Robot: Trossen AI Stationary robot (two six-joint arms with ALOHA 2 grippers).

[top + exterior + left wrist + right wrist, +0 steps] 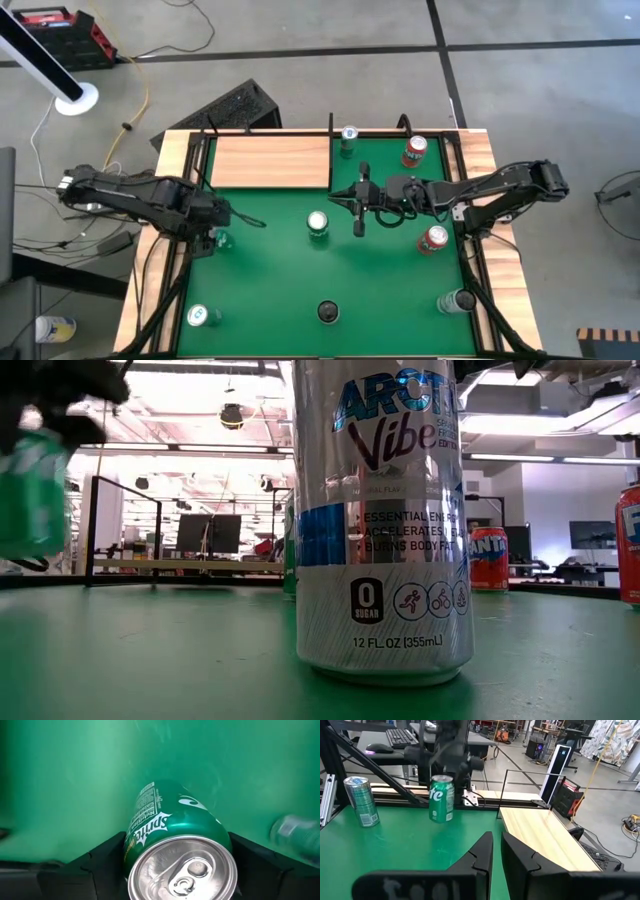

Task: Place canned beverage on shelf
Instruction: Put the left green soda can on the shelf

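Surface: green mat (270, 260) lay on a wood-bordered table (505, 290), with grey floor around it and an office room visible beyond in the low view.
Shelf: pale wooden shelf (270, 160) with a thin dark frame lay flat at the far left part of the mat; it also showed in the right wrist view (540, 832).
Left gripper: left gripper (215, 238) hung over the left edge of the mat, its fingers (102, 857) clamped on either side of a green soda can (172, 845).
Green soda can: held in the left gripper and tilted, lifted off the mat in the right wrist view (441, 798); well apart from the shelf.
Right gripper: right gripper (358, 196) reached toward the middle of the mat just beside the shelf's near right corner, its fingers (482, 852) together and holding nothing.
Other cans: green can (318, 224) stood mid-mat; two red cans (415, 150) stood on the right side; another can (348, 136) stood at the far edge; a silver and blue can (385, 520) filled the low view.
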